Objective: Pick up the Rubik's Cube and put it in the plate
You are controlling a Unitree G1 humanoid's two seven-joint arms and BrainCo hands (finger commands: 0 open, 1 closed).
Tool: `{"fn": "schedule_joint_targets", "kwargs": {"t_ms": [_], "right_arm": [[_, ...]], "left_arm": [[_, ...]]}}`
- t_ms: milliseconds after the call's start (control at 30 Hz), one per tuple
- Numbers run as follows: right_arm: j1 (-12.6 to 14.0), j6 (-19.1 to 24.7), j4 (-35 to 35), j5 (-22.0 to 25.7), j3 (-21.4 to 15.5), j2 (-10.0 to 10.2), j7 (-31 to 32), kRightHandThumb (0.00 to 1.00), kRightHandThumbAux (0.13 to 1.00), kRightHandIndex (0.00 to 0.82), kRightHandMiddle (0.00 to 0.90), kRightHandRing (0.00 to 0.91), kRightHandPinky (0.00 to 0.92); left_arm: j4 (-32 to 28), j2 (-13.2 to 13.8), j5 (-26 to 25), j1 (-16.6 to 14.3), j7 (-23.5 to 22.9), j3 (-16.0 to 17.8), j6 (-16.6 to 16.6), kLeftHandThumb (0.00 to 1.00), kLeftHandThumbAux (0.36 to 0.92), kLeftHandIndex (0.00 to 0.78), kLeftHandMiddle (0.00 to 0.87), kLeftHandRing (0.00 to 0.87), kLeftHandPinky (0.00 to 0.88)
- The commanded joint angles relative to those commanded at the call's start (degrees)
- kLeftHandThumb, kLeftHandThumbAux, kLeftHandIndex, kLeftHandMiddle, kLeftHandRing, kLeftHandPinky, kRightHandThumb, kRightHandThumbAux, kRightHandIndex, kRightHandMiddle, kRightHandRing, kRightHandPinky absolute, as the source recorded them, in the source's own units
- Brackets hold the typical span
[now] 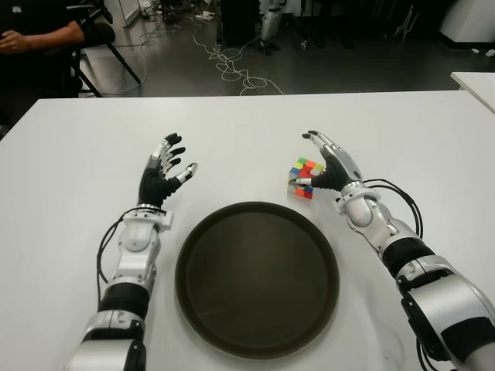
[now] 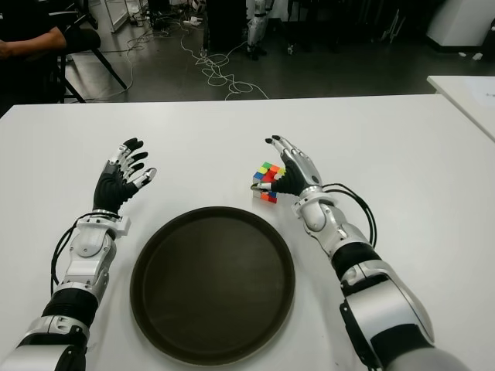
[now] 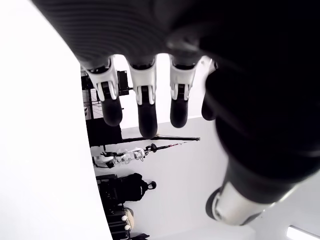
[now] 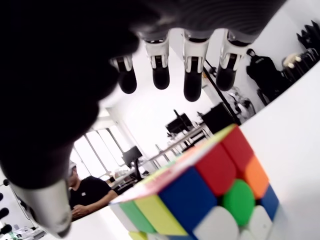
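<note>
The Rubik's Cube (image 1: 304,177) stands on the white table (image 1: 247,124), just beyond the right rim of the round dark plate (image 1: 257,277). My right hand (image 1: 329,162) is right beside the cube on its right side, fingers extended and spread past it, thumb near its lower edge, not closed around it. In the right wrist view the cube (image 4: 200,192) fills the space under the straight fingers (image 4: 192,75). My left hand (image 1: 164,170) shows left of the plate, raised with its fingers spread and holding nothing.
A person (image 1: 35,35) sits on a chair at the far left beyond the table. Cables (image 1: 232,66) lie on the floor behind. Another white table's corner (image 1: 476,81) shows at the right edge.
</note>
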Motion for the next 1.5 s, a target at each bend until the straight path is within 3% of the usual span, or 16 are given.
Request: {"fn": "schedule_joint_targets", "kwargs": {"t_ms": [1500], "right_arm": [[-1.06, 4.96, 4.00, 1.00, 0.07, 1.88, 5.63, 0.000, 0.733, 0.149, 0.136, 0.163, 0.199]], "left_arm": [[-1.53, -0.42, -0.03, 0.50, 0.38, -0.15, -0.08, 0.056, 0.813, 0.111, 0.141, 0.138, 0.136]]}}
